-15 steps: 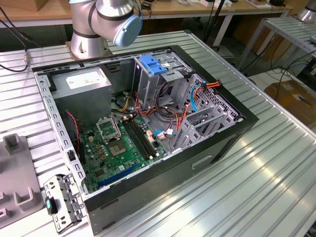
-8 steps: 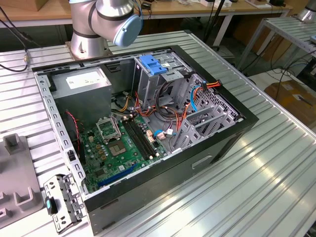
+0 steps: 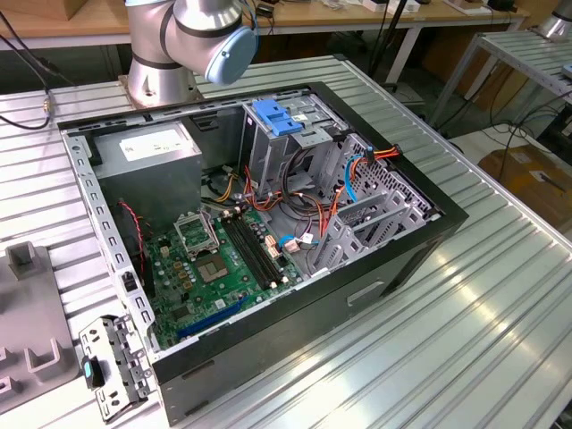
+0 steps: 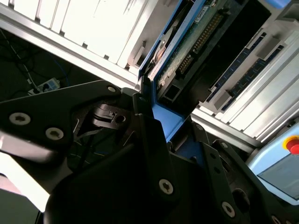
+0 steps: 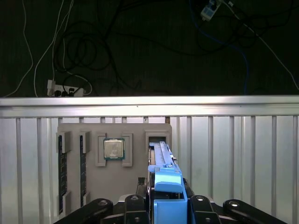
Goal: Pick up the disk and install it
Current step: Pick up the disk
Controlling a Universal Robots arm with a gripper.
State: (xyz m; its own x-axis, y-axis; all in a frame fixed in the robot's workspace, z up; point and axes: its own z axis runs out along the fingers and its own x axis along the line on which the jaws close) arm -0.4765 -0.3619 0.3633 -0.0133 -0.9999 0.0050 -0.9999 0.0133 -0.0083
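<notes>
The disk (image 5: 166,179) hangs in my gripper above a grey fixture tray (image 5: 135,172), its blue side rail facing me. In the second wrist view the disk (image 4: 187,44) shows its green circuit-board side and a blue rail. My gripper (image 5: 167,201) sits over the rail end with a black finger on each side, pressed against the blue plastic. The same grip appears in the second wrist view, where the gripper (image 4: 174,125) holds the rail. The disk is lifted out of its slot.
An open computer case (image 3: 447,214) lies on the ribbed aluminium table, with a grey drive cage and blue latch (image 3: 277,116) and a power-supply box (image 3: 147,152) inside. The fixture tray holds a processor (image 5: 113,149) and memory sticks (image 5: 61,163). Cables hang beyond the table edge.
</notes>
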